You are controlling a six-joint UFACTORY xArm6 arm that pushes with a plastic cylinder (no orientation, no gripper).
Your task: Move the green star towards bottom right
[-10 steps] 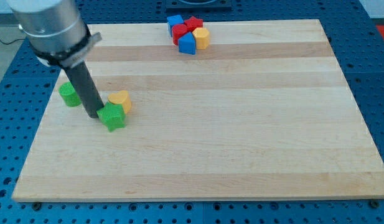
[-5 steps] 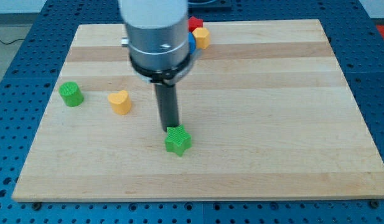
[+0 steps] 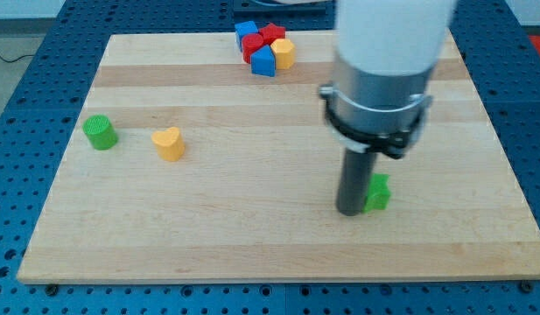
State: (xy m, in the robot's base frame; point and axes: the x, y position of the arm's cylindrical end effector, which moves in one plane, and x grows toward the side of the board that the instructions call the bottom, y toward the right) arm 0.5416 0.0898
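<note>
Camera view: my tip (image 3: 350, 211) is pressing against the green star (image 3: 377, 193), which is sitting at the tip's 3 o'clock, partly hidden behind the rod, right of centre on the wooden counter (image 3: 252, 245). The tool is a bare rod, holding nothing. The push appears to be in hand; the star is lying short of the counter's 5 o'clock corner. The next move likely calls for shifting to the star's 10 o'clock side. Other blocks are sitting well away from the star.
</note>
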